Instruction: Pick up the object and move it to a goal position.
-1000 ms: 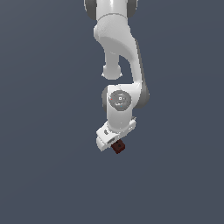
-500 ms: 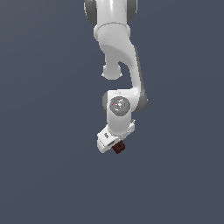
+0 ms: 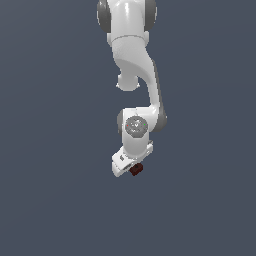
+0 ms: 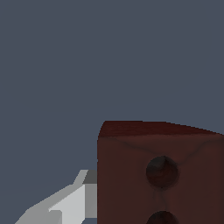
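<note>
The object is a small dark red-brown block [image 3: 136,169] at the tip of my white gripper [image 3: 131,169] in the exterior view, below the arm's wrist. In the wrist view the block [image 4: 131,175] fills much of the frame, with two dark round holes on its facing side. One light grey finger [image 4: 65,203] shows at the block's side; the other finger is out of view. The gripper is not yet shut on the block. No goal marker shows in either view.
The background is a plain dark grey-blue surface [image 3: 50,150] in both views. The white arm [image 3: 132,60] reaches down from the top of the exterior view. No other objects are in view.
The gripper has moved slightly toward the bottom of the exterior view, and the arm's upper links have shifted a little. The block stays in place.
</note>
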`<act>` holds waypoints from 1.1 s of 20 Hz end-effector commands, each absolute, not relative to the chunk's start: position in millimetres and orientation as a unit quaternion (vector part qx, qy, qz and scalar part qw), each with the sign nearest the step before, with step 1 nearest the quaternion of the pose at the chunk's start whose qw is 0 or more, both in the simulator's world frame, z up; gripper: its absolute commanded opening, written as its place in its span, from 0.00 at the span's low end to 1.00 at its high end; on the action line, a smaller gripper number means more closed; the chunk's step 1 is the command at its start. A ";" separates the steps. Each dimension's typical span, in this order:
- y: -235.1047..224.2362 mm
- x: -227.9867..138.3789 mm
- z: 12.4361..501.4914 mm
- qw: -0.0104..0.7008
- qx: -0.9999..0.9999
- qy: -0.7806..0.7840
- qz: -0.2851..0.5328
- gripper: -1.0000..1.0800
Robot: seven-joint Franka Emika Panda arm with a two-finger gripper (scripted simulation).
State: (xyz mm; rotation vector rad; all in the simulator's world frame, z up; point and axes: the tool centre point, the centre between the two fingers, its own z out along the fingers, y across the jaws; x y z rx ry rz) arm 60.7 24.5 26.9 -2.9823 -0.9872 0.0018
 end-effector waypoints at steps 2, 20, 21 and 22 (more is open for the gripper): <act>24.7 61.2 27.0 0.000 -0.949 -0.314 0.000 0.00; 8.2 61.6 65.6 0.000 -0.949 -0.314 0.000 0.00; 5.0 61.8 73.2 0.000 -0.949 -0.314 0.000 0.00; 1.6 62.0 81.4 0.000 -0.949 -0.314 0.000 0.00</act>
